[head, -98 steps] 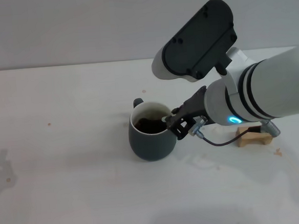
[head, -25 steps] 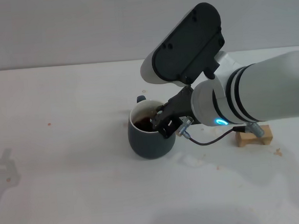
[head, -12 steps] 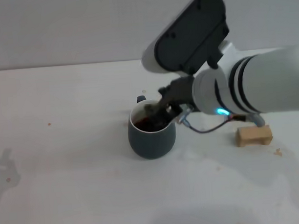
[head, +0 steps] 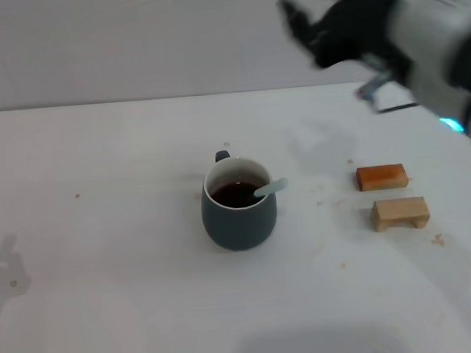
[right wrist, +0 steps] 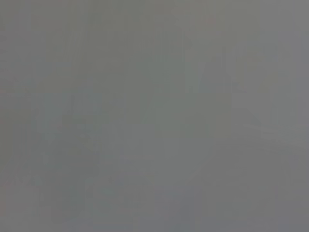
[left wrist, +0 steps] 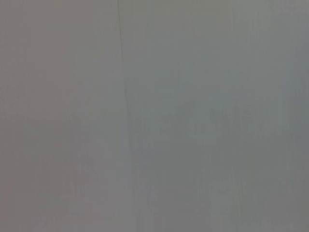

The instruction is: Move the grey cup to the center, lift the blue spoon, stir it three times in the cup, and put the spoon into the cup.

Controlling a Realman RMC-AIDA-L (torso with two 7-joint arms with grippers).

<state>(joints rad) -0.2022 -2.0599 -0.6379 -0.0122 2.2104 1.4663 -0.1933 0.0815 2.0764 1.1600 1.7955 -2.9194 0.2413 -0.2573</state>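
The grey cup [head: 238, 204] sat mid-table, dark liquid inside, the blue spoon [head: 269, 189] resting in it, handle leaning over the right rim. Further right lay two wooden blocks [head: 388, 192]. High at far right, the right gripper [head: 339, 14] hung blurred; fingers' spread, couldn't tell.

A bare test bench: plain white table [head: 108, 315] against a blank grey wall [head: 129, 38].

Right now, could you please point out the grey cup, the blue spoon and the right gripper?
grey cup [head: 239, 223]: head view, on its outer front wall.
blue spoon [head: 270, 188]: head view, on the pale handle over the rim.
right gripper [head: 326, 26]: head view, on the raised dark jaws.
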